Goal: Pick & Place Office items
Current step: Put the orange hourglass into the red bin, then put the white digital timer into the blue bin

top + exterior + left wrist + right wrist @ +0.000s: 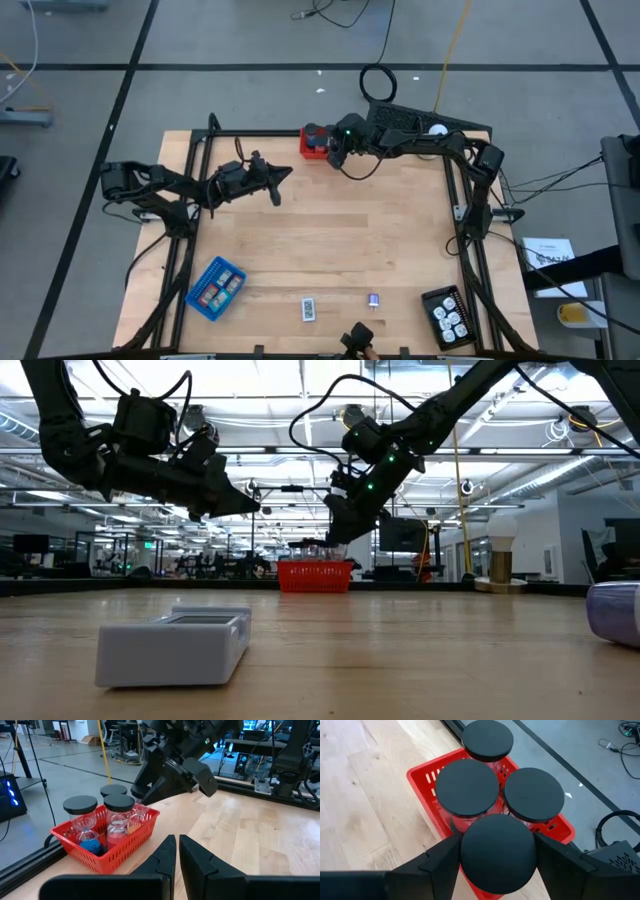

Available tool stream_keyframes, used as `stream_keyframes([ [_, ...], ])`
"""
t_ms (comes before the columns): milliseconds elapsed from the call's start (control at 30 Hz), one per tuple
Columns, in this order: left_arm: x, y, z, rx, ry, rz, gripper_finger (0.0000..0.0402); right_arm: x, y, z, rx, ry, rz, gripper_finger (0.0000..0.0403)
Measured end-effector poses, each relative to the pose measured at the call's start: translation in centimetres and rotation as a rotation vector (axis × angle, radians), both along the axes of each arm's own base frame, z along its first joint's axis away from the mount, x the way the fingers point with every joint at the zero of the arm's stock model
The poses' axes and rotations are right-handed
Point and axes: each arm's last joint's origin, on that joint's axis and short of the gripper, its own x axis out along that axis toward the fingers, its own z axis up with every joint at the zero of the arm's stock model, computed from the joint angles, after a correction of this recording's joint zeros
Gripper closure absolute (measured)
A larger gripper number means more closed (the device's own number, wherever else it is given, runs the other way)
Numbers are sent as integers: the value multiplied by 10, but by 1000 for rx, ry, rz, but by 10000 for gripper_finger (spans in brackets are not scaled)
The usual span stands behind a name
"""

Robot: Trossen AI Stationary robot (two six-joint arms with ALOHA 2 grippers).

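Note:
A red basket (312,152) (131,841) stands at the table's far edge and holds several sand timers with round black caps (80,805). My right gripper (330,150) (496,840) slants down over the basket, part open around one timer's cap. My left gripper (283,178) (177,841) hovers shut and empty to the basket's left, pointing at it. Near the front edge, a white-labelled rectangle (308,309) (175,648) and a purple bit (374,300) lie flat on the wood. My right gripper has one timer's round black cap (497,852) between its two fingers, one on each opposite side of the rim. The fingers slant down from above, coming from the table's right. The timer stands upright among the others in the basket; the cap hides its lower end.
A blue tray (215,288) with small pieces sits front left, and a black tray (447,315) with white round pieces sits front right. A dark metal frame (200,150) borders the table. The middle of the wooden top is bare.

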Motion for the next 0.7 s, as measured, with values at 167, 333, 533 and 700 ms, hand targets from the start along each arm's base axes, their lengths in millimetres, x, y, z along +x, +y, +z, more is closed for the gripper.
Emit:
stream_keyframes([
  [167,0,0,0,0,0,0,376,0,0,0,-2,-1,-2,142],
  [333,0,0,0,0,0,0,376,1,-1,1,-11,-12,-4,109],
  [533,0,0,0,0,0,0,376,0,0,14,-53,-55,5,93],
  [700,0,0,0,1,0,-1,376,-8,9,46,-120,-101,0,107],
])
